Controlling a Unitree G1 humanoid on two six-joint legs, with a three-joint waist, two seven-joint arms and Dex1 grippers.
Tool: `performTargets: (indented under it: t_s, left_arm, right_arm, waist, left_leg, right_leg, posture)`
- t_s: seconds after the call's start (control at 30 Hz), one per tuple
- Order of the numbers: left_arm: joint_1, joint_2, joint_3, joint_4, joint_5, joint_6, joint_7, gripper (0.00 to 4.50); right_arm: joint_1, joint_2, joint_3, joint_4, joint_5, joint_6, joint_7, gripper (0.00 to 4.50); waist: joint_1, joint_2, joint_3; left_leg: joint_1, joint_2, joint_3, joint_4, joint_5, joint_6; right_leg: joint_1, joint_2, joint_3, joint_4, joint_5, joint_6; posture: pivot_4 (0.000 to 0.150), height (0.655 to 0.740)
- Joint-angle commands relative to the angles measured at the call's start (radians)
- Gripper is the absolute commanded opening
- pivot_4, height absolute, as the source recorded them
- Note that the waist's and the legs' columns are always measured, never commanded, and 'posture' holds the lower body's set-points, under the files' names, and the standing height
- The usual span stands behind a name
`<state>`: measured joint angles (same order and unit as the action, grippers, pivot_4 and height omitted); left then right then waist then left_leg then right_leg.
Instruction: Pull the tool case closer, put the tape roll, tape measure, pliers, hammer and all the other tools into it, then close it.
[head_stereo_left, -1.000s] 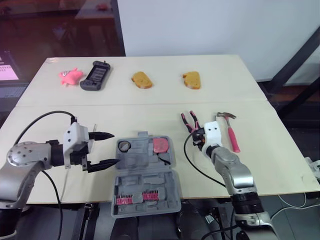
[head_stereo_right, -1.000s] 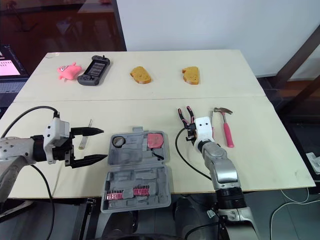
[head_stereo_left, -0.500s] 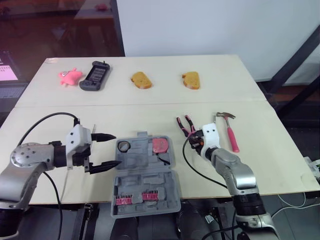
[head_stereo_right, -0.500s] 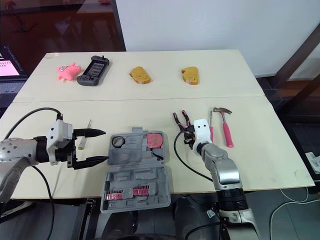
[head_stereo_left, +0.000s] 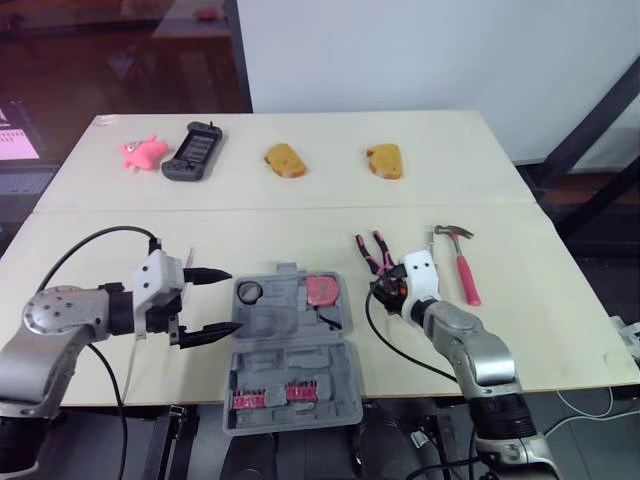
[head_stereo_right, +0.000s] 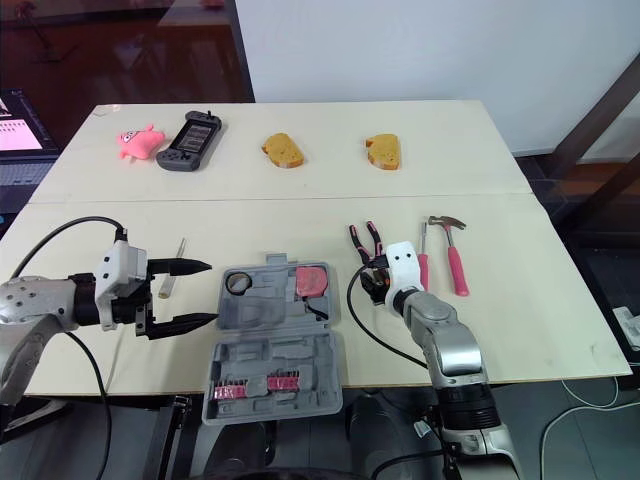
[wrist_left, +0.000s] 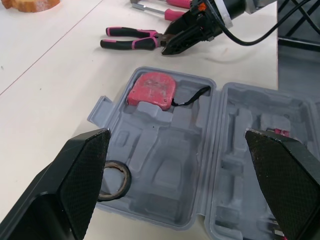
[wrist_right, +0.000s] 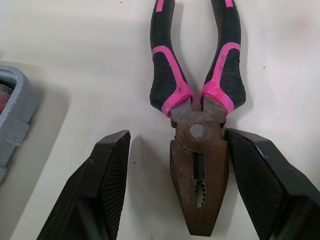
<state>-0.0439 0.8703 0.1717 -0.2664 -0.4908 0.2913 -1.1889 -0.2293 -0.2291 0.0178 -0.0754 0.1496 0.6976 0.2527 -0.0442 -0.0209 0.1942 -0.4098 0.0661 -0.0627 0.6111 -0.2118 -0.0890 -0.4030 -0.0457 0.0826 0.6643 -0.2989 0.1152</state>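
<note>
At the wrist, my right gripper (wrist_right: 176, 136) spreads astride the pliers (wrist_right: 199, 150), at their rusty head. Overhead, left gripper (head_stereo_right: 211, 292) gapes beside tool case (head_stereo_right: 275, 345).

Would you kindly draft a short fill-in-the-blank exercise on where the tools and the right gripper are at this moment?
1. The right gripper is open, its fingers on either side of the metal head of the ____.
2. The tool case lies ____, with the tape roll and the tape measure in it.
3. The hammer lies outside the case, on the ____.
Missing words: pliers; open; table.
</note>
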Motion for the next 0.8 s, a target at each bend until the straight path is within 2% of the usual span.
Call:
performTargets:
  t_s: [0.03, 0.1, 0.2, 0.57, 0.7, 0.8]
  left_arm:
    - [-0.012, 0.000, 0.000, -0.006, 0.000, -0.016, -0.002, 4.50]
    - [-0.013, -0.001, -0.001, -0.005, 0.001, -0.015, -0.002, 4.50]
    - [-0.010, -0.003, 0.000, -0.008, 0.002, -0.013, 0.000, 4.50]
    - [0.000, -0.010, 0.009, 0.007, 0.013, -0.022, 0.008, 4.50]
    - [0.016, -0.005, 0.034, 0.024, 0.017, -0.034, 0.012, 4.50]
    - [0.045, 0.005, 0.073, 0.048, 0.017, -0.049, 0.008, 4.50]
  right_arm:
    - [0.012, -0.010, -0.015, 0.010, -0.013, -0.028, -0.010, 2.95]
    - [0.015, -0.006, -0.021, 0.016, -0.014, -0.038, -0.014, 2.29]
    - [0.026, -0.002, -0.027, 0.012, -0.011, -0.050, -0.017, 0.94]
    - [-0.042, -0.053, -0.024, -0.029, -0.005, -0.058, 0.032, 0.95]
    - [-0.139, -0.122, 0.000, -0.052, 0.013, -0.033, 0.127, 0.95]
    - [-0.238, -0.224, 0.085, -0.071, -0.022, -0.045, 0.248, 0.95]
  waist:
    - [0.000, 0.000, 0.000]
    - [0.000, 0.000, 0.000]
    - [-0.001, 0.000, 0.000]
    - [-0.001, 0.001, 0.000]
    - [-0.004, 0.001, 0.001]
    - [-0.007, 0.002, 0.001]
  left_leg:
    - [0.000, 0.000, 0.000, 0.000, 0.000, 0.000]
    - [0.000, 0.000, 0.000, 0.000, 0.000, 0.000]
    - [0.000, 0.000, 0.000, 0.000, 0.000, 0.000]
    - [0.000, 0.000, 0.000, 0.000, 0.000, 0.000]
    - [0.000, 0.000, 0.000, 0.000, 0.000, 0.000]
    - [0.000, 0.000, 0.000, -0.001, 0.000, 0.000]
  right_leg:
    - [0.000, 0.000, 0.000, 0.000, 0.000, 0.000]
    - [0.000, 0.000, 0.000, 0.000, 0.000, 0.000]
    - [0.000, 0.000, 0.000, 0.000, 0.000, 0.000]
    - [0.000, 0.000, 0.000, 0.000, 0.000, 0.000]
    - [0.000, 0.000, 0.000, 0.000, 0.000, 0.000]
    - [-0.001, 0.000, 0.000, 0.000, 0.000, 0.001]
  posture:
    - [0.150, 0.7400]
    - [0.150, 0.7400]
    - [0.150, 0.7400]
    - [0.150, 0.7400]
    - [0.150, 0.7400]
    - [0.150, 0.7400]
